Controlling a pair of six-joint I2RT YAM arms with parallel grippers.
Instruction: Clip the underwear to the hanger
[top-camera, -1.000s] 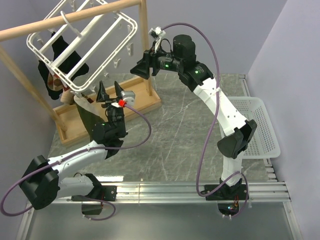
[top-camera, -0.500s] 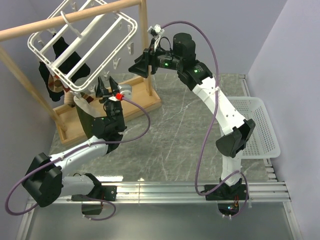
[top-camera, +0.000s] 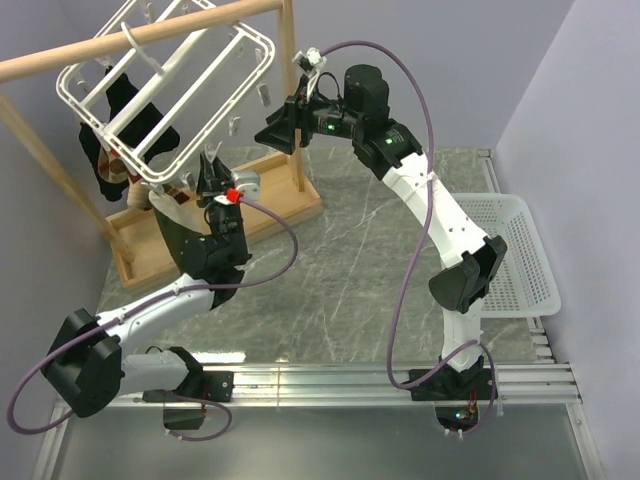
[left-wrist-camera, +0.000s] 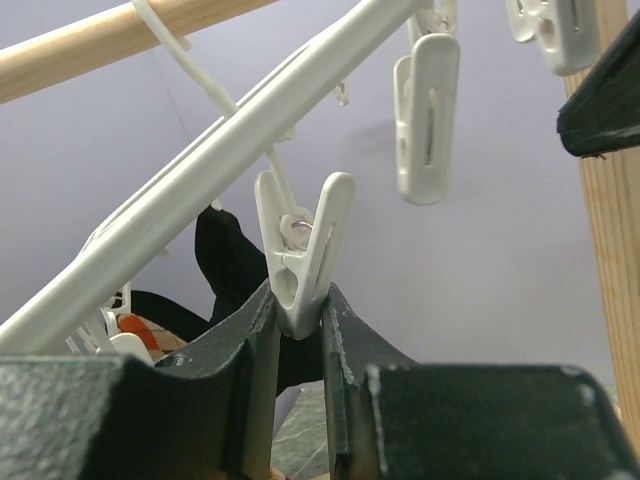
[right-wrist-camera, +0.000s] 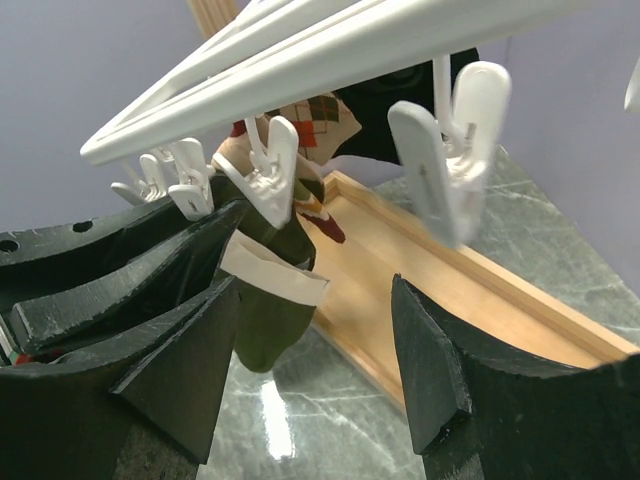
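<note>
The white hanger (top-camera: 170, 90) hangs tilted from the wooden rail, its clips dangling. My left gripper (top-camera: 213, 172) is raised under its lower edge, and in the left wrist view it (left-wrist-camera: 298, 312) is shut on the bottom end of one white clip (left-wrist-camera: 302, 245). The olive-green underwear (right-wrist-camera: 268, 318), with a pale band, hangs just below a clip (right-wrist-camera: 266, 182); I cannot tell whether that clip grips it. It also shows in the top view (top-camera: 172, 240) behind my left arm. My right gripper (top-camera: 275, 133) is open and empty beside the hanger's right end, and it (right-wrist-camera: 320, 370) frames the underwear.
A black garment with tan-red patches (top-camera: 115, 150) hangs at the hanger's left. The wooden rail (top-camera: 150, 35) stands on a wooden base (top-camera: 275, 205) with an upright post (top-camera: 292, 90) close to my right gripper. A white mesh basket (top-camera: 515, 260) lies at the right.
My left gripper moved slightly at the hanger and closed from wide open onto the clip. My right gripper shifted slightly left and stayed open.
</note>
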